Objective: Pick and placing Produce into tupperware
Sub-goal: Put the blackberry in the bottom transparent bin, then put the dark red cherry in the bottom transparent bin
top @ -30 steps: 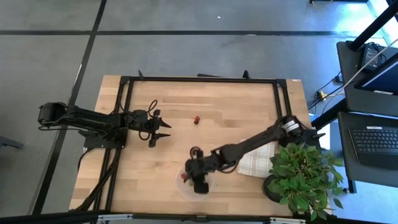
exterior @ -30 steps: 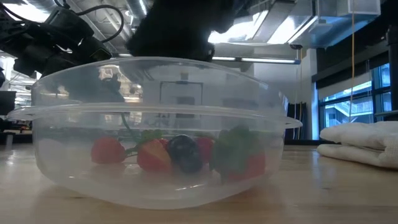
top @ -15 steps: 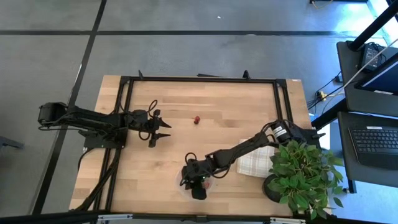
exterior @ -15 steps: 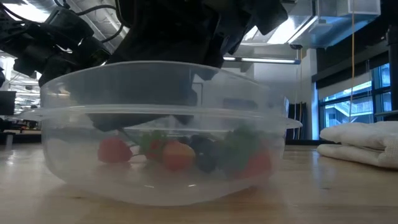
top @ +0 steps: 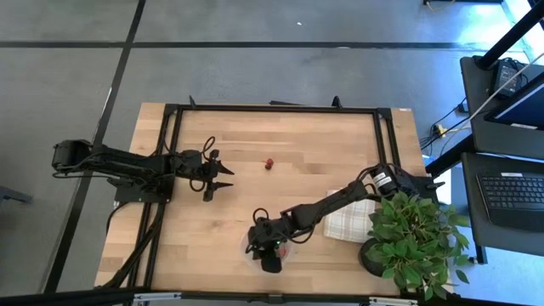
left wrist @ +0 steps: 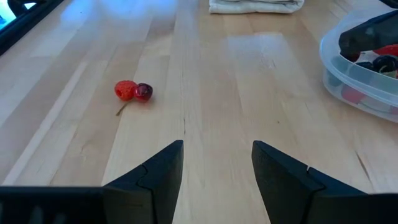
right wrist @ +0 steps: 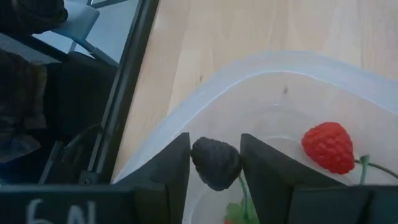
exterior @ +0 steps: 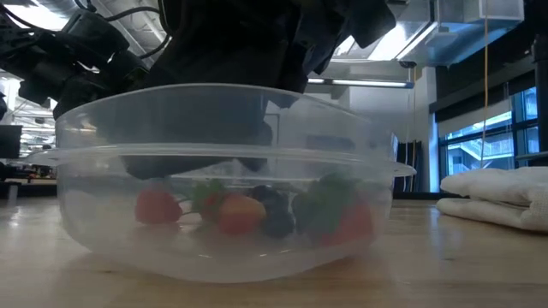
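The tupperware (top: 255,257) stands on the table near its near edge, and its clear wall fills the low view (exterior: 377,214). Several red, dark and green produce pieces (exterior: 244,212) lie on its floor. My right gripper (right wrist: 215,158) is lowered into its mouth (top: 269,252) and is opening around a dark berry. A red berry (right wrist: 328,147) lies inside below it. Two more pieces, one red and one dark red (left wrist: 132,91), rest on the bare wood (top: 269,163). My left gripper (left wrist: 217,163) hovers open near the table's left side (top: 223,182), short of that pair. My right gripper is letting go of a dark purple-black berry (right wrist: 217,163) between its two fingers (right wrist: 171,168). The fingers come from above, pointing down into the container just inside its whitish rim (right wrist: 186,102). The berry is lifted clear of the pieces on the floor.
A folded white checked cloth (top: 347,223) lies right of the container, also seen in the low view (exterior: 497,192). A leafy potted plant (top: 414,244) stands at the table's near right corner. A black frame (top: 272,109) runs around the table top. Bare wood lies between the arms.
My right gripper has gone down into the tupperware's mouth and shifted slightly toward the table's left and near edges, starting to open around the dark berry. The container was nudged a little and the pieces inside shifted. For the last half second it has held still.
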You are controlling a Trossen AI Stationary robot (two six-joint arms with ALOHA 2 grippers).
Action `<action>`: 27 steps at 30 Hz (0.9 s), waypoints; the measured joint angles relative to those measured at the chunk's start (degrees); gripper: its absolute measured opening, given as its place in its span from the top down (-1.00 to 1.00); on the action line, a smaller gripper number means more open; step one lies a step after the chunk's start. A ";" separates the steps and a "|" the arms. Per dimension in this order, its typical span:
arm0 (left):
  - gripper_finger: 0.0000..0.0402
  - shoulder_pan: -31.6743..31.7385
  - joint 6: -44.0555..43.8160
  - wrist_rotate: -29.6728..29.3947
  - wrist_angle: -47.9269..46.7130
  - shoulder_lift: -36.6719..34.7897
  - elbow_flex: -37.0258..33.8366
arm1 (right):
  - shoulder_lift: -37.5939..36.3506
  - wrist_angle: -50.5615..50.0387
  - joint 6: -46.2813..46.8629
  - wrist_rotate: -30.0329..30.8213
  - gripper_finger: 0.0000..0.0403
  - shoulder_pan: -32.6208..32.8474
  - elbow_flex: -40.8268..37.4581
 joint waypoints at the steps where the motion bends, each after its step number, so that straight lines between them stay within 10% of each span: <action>1: 0.08 0.00 -0.02 0.00 0.00 0.00 0.00 | 0.00 0.00 0.00 -0.02 0.28 -0.01 0.00; 22: 0.08 0.02 -0.40 0.01 -0.02 0.00 0.00 | -8.82 -6.72 -0.65 -2.14 0.26 -1.58 1.01; 27: 0.08 0.00 -0.42 0.02 -0.02 0.00 0.00 | -15.70 -17.78 -6.24 7.07 0.26 -1.48 0.94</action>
